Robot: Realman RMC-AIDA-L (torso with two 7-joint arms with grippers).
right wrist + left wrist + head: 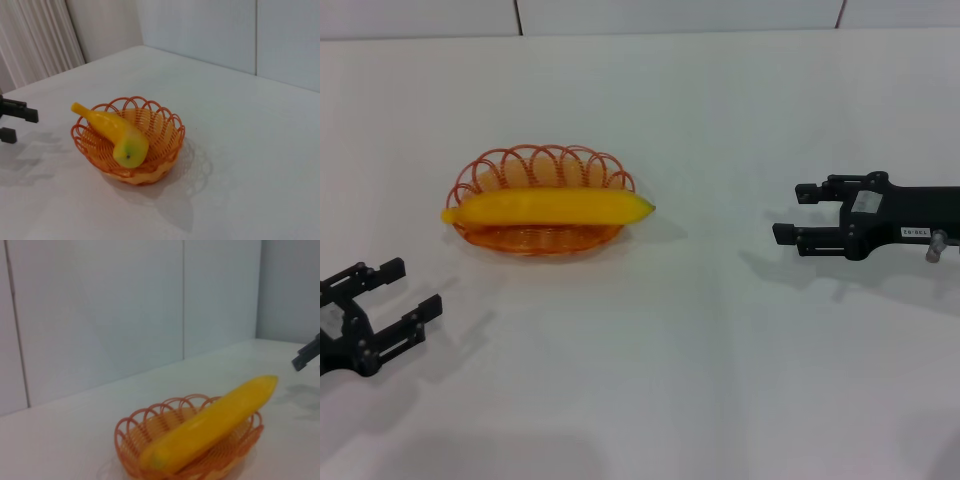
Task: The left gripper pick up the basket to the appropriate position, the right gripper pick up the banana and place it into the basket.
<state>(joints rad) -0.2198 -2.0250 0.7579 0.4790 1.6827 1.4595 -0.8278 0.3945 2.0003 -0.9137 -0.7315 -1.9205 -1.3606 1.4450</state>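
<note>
The orange wire basket (542, 170) stands on the white table, left of centre. The yellow banana (548, 208) lies lengthwise in it, its ends resting over the rim. Both show in the left wrist view, basket (131, 432) and banana (210, 424), and in the right wrist view, basket (165, 125) and banana (116, 133). My left gripper (404, 290) is open and empty at the lower left, apart from the basket. My right gripper (794, 212) is open and empty at the right, well clear of the basket.
The white table (700, 380) ends at a white wall (670, 15) behind. A fingertip of the right gripper shows in the left wrist view (306, 354), and the left gripper's fingers (15, 111) in the right wrist view.
</note>
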